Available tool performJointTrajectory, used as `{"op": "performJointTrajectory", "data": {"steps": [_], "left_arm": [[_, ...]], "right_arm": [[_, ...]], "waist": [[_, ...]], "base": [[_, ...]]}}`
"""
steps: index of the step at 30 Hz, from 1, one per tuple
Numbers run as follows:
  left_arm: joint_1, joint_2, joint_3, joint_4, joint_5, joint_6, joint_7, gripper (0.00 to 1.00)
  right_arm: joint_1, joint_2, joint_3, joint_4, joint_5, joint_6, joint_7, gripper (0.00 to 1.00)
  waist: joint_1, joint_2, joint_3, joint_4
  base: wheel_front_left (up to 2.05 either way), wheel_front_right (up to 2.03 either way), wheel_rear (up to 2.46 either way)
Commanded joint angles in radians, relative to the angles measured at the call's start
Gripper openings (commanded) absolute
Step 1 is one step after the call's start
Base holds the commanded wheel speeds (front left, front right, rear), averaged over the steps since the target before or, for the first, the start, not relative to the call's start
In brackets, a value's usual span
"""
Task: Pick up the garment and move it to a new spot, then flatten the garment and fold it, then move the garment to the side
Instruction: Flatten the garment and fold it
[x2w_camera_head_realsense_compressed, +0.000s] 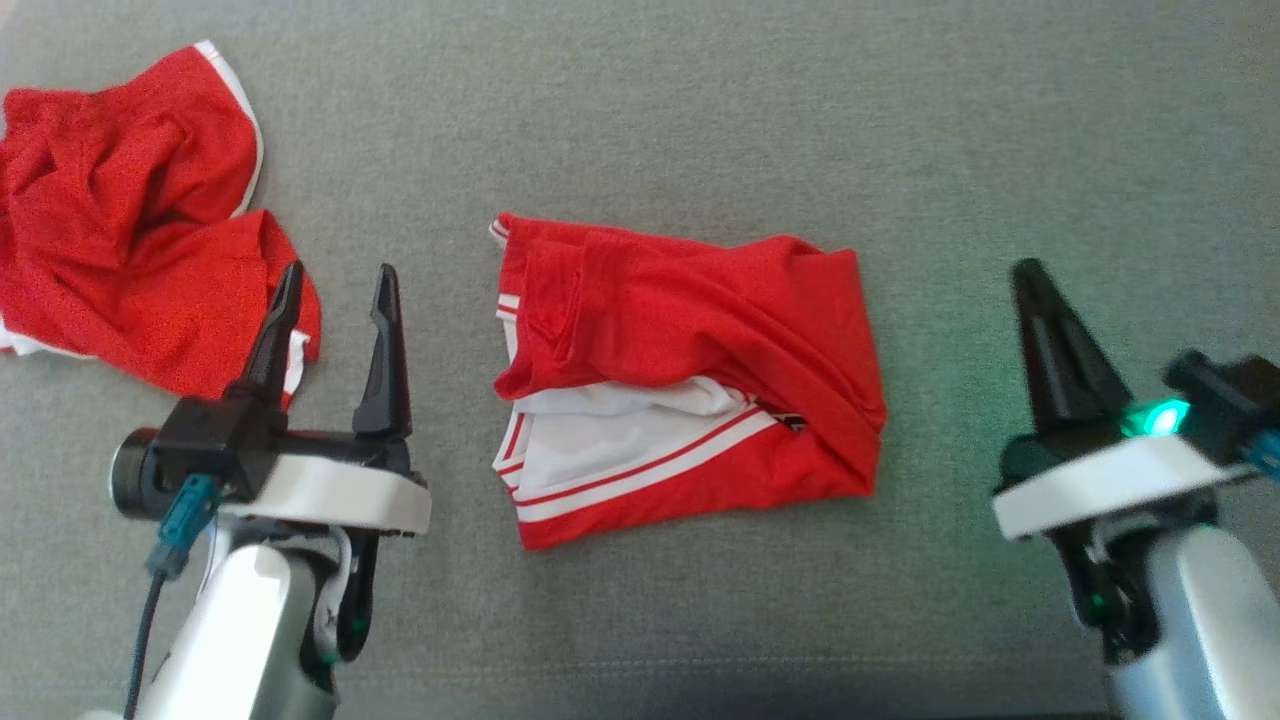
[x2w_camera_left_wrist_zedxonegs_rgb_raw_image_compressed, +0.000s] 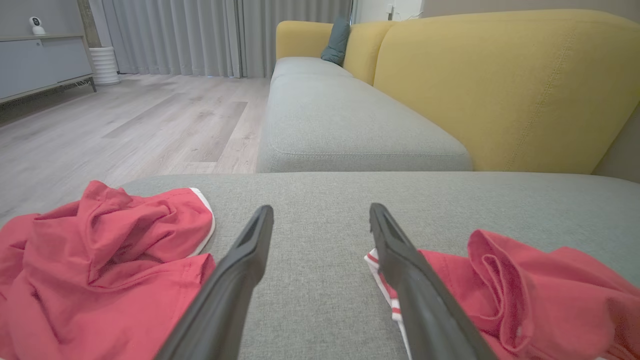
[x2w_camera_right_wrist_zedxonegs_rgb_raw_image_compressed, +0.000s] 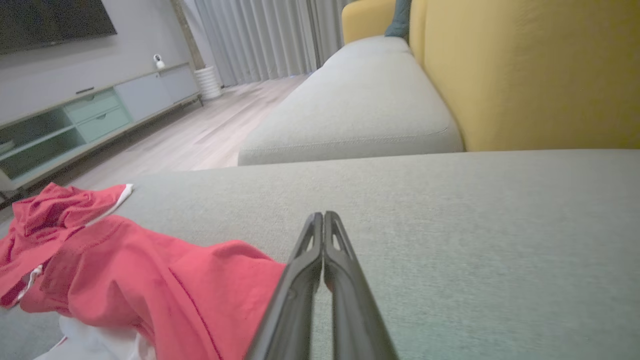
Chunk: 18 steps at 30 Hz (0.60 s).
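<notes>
The red fabric garment with white striped trim (x2w_camera_head_realsense_compressed: 690, 370) lies roughly folded in the middle of the grey woven sofa cushion (x2w_camera_head_realsense_compressed: 700, 120), between my two pincers and touching neither. My left pincer (x2w_camera_head_realsense_compressed: 338, 272) stands wide and empty, its tips just beside a second, crumpled red garment with white edging (x2w_camera_head_realsense_compressed: 130, 220). My right pincer (x2w_camera_head_realsense_compressed: 1032, 272) is pressed together on nothing, off the folded garment's right edge.

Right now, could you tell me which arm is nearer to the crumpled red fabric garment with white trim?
Left. The left arm holds its open jaws at the edge of the crumpled red garment; the right arm, jaws shut, sits far beyond the folded red-and-white garment.
</notes>
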Motion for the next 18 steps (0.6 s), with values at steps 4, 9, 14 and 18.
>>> {"op": "performJointTrajectory", "data": {"steps": [4, 9, 14, 18], "left_arm": [[-0.071, 0.008, 0.019, -0.026, 0.005, -0.002, -0.005, 1.00], [-0.107, -0.019, -0.001, -0.012, 0.004, -0.017, -0.008, 1.00], [-0.136, -0.037, -0.012, -0.003, 0.010, -0.025, -0.011, 1.00], [-0.154, -0.052, -0.016, 0.008, 0.014, -0.034, -0.013, 1.00]], "right_arm": [[-0.157, -0.034, 0.145, 0.070, 0.040, -0.001, 0.010, 0.00], [-0.304, -0.068, 0.319, 0.201, 0.096, -0.001, 0.038, 0.00], [-0.396, -0.110, 0.429, 0.274, 0.143, -0.001, 0.071, 0.00], [-0.460, -0.163, 0.530, 0.311, 0.204, -0.001, 0.119, 0.00]], "waist": [[0.0000, 0.0000, 0.032, 0.033], [0.0000, 0.0000, 0.059, 0.079], [0.0000, 0.0000, 0.074, 0.112], [0.0000, 0.0000, 0.082, 0.130]], "base": [[0.00, 0.00, 0.00], [0.00, 0.00, 0.00], [0.00, 0.00, 0.00], [0.00, 0.00, 0.00]]}}
